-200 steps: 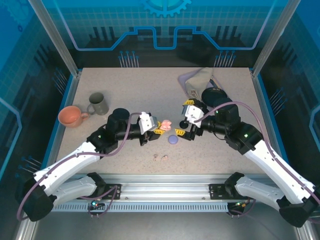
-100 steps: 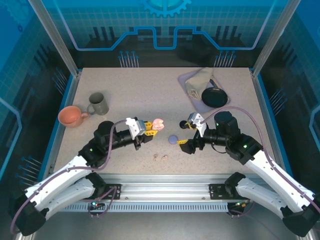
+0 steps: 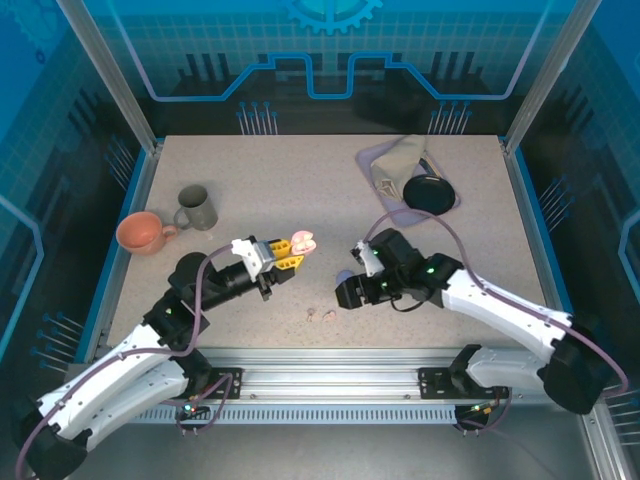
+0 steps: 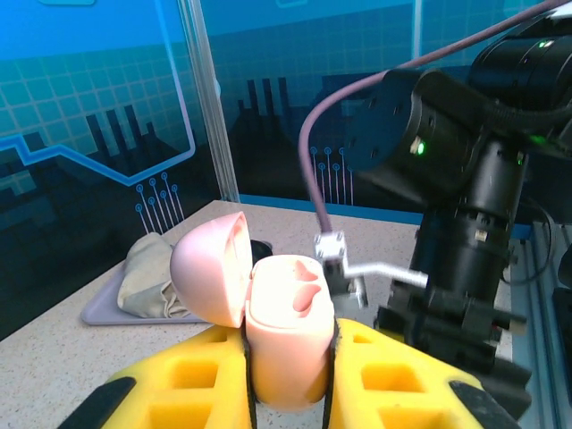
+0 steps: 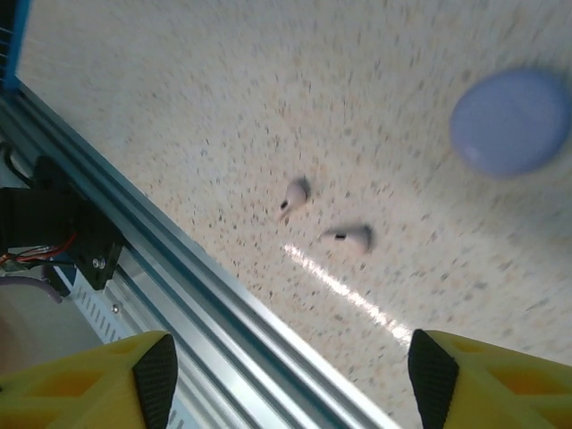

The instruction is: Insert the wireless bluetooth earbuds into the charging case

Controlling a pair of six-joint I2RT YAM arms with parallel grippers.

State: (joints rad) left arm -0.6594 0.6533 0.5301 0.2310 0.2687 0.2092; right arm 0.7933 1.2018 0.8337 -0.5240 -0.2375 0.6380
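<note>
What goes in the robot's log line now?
left jaws: shut on open pale pink plastic case | right jaws: open, pointed at two pale pink plastic earbuds on table

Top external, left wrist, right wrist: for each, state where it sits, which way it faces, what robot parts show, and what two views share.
Top external: above and behind the bases, looking down at the table; both arms show.
Left wrist: on the left arm, facing the right arm; left gripper clamps an open pink case.
Right wrist: on the right arm, facing down at two earbuds; right gripper open.
Shared: pink case, in top external and left wrist.
</note>
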